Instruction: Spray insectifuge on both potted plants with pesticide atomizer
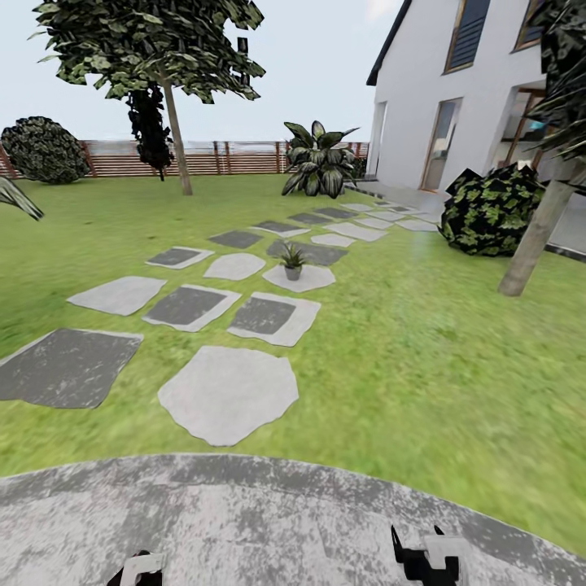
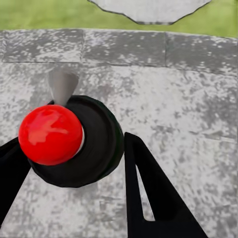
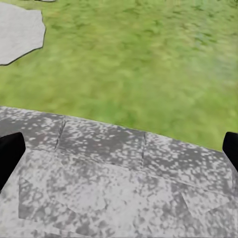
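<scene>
While the robot stands on the round grey patio (image 1: 244, 521), the left pincer (image 2: 74, 163) is clenched around the pesticide atomizer (image 2: 74, 141), seen end-on: red ball and dark round end face the camera, so its long axis appears to run along the fingers. One potted plant (image 1: 293, 262) stands upright on a stepping stone (image 1: 299, 279), well ahead of both pincers across the lawn (image 1: 423, 350). The right pincer (image 3: 119, 148) is released, holding nothing.

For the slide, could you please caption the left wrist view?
Black left gripper fingers flank a black round object with a glossy red ball over speckled grey paving.
</scene>
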Motion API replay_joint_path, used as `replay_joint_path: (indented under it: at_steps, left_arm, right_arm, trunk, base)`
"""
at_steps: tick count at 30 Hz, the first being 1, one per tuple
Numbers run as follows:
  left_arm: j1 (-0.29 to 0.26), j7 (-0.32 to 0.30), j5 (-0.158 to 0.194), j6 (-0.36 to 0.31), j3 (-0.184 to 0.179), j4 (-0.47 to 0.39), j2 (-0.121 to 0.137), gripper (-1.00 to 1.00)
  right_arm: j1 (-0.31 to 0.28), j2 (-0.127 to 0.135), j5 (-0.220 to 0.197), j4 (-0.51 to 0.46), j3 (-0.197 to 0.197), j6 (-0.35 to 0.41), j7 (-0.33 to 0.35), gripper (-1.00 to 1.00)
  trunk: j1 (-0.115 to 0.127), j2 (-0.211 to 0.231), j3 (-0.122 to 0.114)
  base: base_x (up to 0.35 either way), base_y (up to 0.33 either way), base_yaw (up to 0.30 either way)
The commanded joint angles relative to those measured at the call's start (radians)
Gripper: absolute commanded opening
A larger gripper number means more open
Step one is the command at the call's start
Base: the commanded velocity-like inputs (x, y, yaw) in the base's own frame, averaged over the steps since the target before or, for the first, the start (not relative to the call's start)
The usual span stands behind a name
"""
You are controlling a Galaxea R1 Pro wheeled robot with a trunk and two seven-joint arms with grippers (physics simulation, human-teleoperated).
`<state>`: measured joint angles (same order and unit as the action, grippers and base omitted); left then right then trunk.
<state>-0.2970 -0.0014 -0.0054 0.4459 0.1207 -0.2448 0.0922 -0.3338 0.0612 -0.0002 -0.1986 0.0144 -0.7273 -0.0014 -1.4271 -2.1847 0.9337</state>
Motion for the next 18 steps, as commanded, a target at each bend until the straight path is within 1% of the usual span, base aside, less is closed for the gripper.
replay_joint_path:
  at_steps: [1, 18]
  left_arm:
    - [-0.001, 0.0, -0.001, 0.003, 0.003, 0.001, 0.0, -1.0]
    - [-0.001, 0.0, -0.001, 0.004, 0.002, 0.001, 0.0, -1.0]
  right_arm:
    - [-0.001, 0.0, 0.0, 0.001, 0.001, -0.003, 0.0, 1.0]
    - [-0.001, 0.0, 0.0, 0.001, 0.001, -0.003, 0.0, 1.0]
  trunk:
    - [0.0, 0.0, 0.001]
    - [0.0, 0.0, 0.001]
  base:
    - [0.339, 0.0, 0.0]
    - [0.339, 0.0, 0.0]
